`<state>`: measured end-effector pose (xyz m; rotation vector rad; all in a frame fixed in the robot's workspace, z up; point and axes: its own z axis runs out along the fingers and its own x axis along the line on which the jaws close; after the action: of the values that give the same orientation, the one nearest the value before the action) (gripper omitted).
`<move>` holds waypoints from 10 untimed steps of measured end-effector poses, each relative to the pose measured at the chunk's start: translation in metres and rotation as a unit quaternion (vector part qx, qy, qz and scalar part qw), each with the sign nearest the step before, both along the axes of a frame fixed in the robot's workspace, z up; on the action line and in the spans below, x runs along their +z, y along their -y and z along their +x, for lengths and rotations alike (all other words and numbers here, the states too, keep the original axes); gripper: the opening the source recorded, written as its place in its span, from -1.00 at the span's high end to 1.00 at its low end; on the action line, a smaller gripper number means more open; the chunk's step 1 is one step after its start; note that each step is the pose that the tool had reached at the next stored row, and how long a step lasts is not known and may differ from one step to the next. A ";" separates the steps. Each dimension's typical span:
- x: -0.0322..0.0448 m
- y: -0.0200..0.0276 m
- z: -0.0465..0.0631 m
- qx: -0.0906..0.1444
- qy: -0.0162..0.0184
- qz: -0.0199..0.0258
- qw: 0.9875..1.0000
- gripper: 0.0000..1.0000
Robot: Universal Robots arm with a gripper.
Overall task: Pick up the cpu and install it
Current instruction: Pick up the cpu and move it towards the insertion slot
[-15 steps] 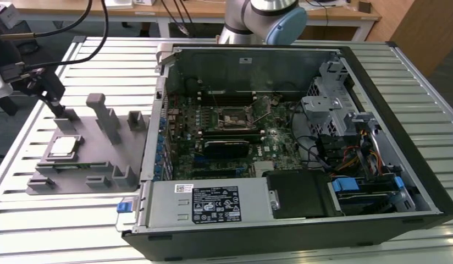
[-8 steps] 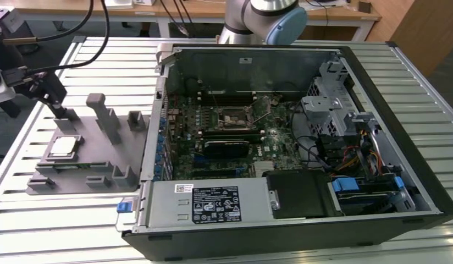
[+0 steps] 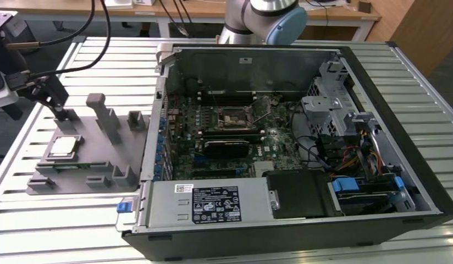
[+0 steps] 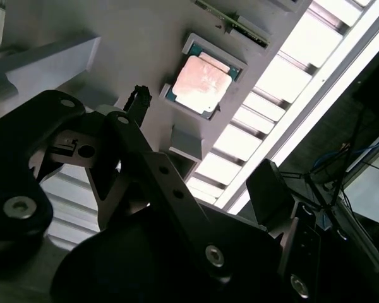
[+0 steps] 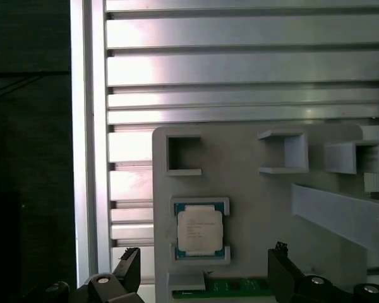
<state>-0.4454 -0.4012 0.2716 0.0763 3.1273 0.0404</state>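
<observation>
Step in hand, as I read it: lining up for the pick. The cpu (image 3: 63, 146), a small flat square chip w/ a shiny silver-grey metal top, lies flat in a shallow pocket of the grey plastic tray with upright blocks (image 3: 90, 155). That's at the exterior view's left, lower half of frame, on the slatted aluminium surface (image 3: 50, 217).

The black two-finger hand (image 3: 56, 107) hovers over the tray, released: fingers spread wide, nothing btwn them. In the first wrist view the cpu (image 5: 200, 230) sits about midway btwn the fingertips (image 5: 129, 268), so aim looks right.

The pocket's lips seem to wrap two opposite ends of the chip and leave the other two sides open, and the fingers look lined up w/ the open sides.

To do it well, imo:
- Go straight down, no twist.
- Grip the thin green edges only, lightly. The chip is thin and could tip or jam vs. the lips.
- Mind the tall grey upright block (image 3: 101, 113) near the hand and the green circuit strip (image 5: 227, 287) just beside the pocket.

The black square socket frame (image 3: 237, 116) is well apart, at frame centre.
</observation>
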 end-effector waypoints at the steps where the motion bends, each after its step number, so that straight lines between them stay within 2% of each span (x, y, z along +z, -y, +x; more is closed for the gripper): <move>1: -0.0009 0.0000 0.000 -0.001 0.000 0.000 1.000 -0.76; 10: -0.0100 0.0001 0.000 -0.006 0.000 0.000 1.000 -0.76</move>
<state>-0.4453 -0.4013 0.2616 0.0959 3.1266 0.0402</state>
